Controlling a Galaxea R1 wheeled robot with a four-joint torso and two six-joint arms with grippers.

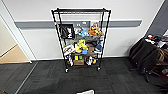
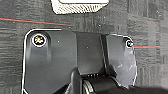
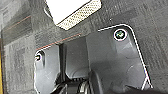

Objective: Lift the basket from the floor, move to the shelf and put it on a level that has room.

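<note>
While the basket (image 2: 79,7) sat on the dark carpet floor (image 1: 50,77), cream weave and white lining upward, the robot faced the shelf (image 1: 81,37) from some way off. Both wrist views looked down on the basket past the robot's own dark plates, and in the head view a pale corner of it peeked in at the bottom edge, just ahead of the base. Neither claw's fingers could be made out, so whether they were spread or pressed together could not be told; nothing appeared to be held.

Against the white wall the black wire rack stood on its castors, its middle and lower tiers crowded with toys (image 1: 83,46) and boxes (image 1: 79,62). Only the top level (image 1: 81,10) looked bare. A dark chair (image 1: 145,55) draped with cloth stood well to the right.

Judging from this, the lift had not begun. The risks seemed plain: a soft woven wall could buckle or slip if gripped on one side alone, tipping the basket. The one free tier was the highest, so a poor reach might catch a post stub or nudge the wheeled rack away.
</note>
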